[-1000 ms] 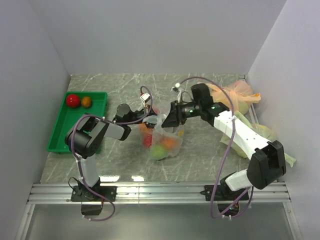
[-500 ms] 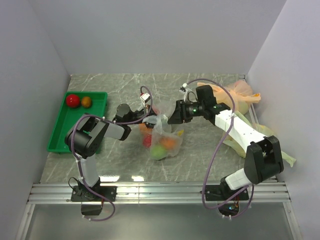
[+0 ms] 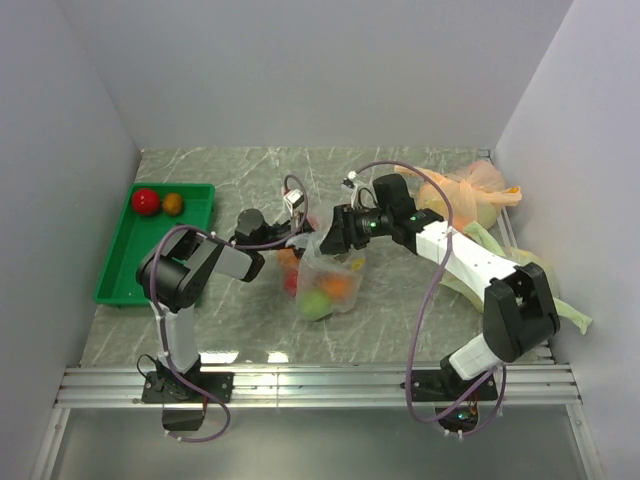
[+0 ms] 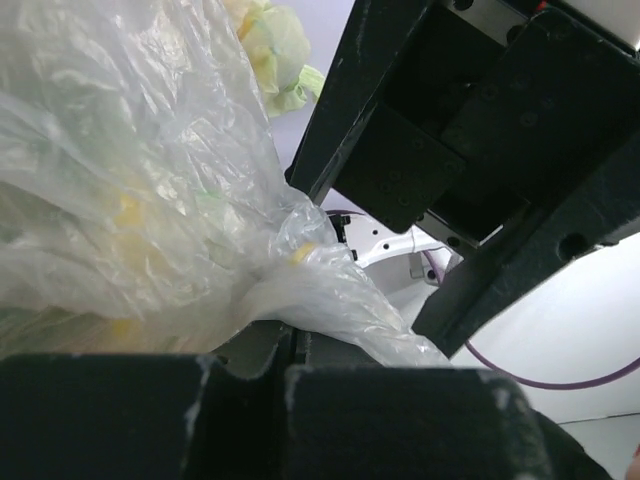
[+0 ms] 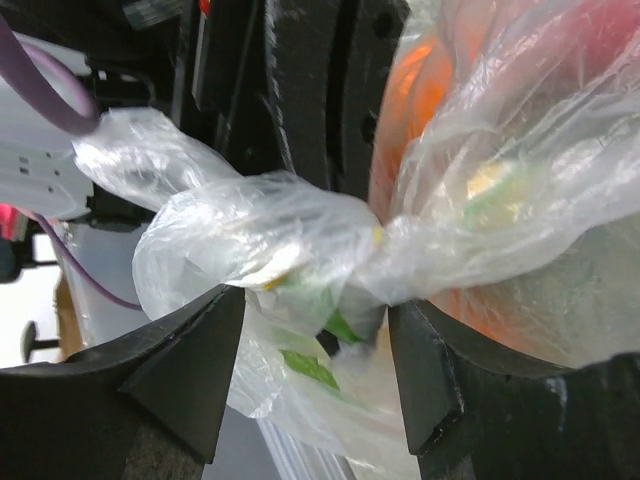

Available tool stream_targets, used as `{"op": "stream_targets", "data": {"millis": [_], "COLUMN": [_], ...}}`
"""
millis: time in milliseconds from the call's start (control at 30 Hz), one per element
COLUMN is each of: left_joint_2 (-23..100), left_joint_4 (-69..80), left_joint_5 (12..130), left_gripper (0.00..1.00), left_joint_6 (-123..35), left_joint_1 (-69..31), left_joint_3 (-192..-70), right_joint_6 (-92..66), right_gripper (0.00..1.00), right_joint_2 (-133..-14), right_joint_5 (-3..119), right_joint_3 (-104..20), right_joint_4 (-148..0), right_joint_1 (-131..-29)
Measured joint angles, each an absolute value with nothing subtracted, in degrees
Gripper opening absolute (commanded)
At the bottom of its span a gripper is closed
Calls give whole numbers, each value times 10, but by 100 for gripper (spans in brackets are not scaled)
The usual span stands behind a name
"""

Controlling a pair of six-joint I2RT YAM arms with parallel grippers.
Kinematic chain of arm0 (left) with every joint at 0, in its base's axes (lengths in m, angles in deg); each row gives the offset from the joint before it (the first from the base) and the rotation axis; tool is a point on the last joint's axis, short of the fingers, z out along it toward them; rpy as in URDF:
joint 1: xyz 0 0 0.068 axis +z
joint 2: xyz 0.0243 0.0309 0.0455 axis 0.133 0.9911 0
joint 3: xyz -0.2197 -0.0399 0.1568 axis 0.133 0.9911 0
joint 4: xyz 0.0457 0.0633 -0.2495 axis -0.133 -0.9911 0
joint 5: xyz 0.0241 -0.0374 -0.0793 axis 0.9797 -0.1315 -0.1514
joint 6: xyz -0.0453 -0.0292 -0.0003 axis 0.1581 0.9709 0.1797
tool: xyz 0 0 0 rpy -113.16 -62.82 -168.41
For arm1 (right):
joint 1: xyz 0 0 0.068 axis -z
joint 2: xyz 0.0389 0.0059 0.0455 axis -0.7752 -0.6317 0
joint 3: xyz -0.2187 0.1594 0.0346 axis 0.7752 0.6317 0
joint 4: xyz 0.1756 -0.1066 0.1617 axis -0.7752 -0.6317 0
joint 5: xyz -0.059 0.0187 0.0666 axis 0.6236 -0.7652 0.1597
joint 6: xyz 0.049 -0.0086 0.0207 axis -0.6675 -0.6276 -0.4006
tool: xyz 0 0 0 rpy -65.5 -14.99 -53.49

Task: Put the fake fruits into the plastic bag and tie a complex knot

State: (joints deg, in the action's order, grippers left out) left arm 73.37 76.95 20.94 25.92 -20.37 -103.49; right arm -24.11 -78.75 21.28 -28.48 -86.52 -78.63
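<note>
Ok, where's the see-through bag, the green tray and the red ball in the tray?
plastic bag [image 3: 330, 285]: top external view, on its bulging body over the fruits.
green tray [image 3: 118, 270]: top external view, on its bare floor near the front.
red ball [image 3: 146, 200]: top external view, on its middle.

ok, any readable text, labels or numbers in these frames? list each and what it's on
None legible.
Thin clear crinkly plastic bag: yellow and green printed marks, too crumpled and blurred to read.
Green plastic tray: no lettering visible.
Left gripper and right gripper: no marking visible.
</note>
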Motion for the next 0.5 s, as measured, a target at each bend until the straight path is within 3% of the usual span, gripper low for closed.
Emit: {"op": "stream_targets", "data": {"millis": [500], "left_joint_2": [768], "left_joint_4": [773], "left_joint_5": [206], "left_gripper": [0], "left_joint_6": [275], "left_joint_1": [-211], "left_joint_3": [-1059], "right_joint_6": [-374], "right_gripper": [67], "right_joint_2": [-848], "right_joint_5": [150], "right_joint_3": [-257], "right_joint_4": [-736], "right_joint_1": [-776]}}
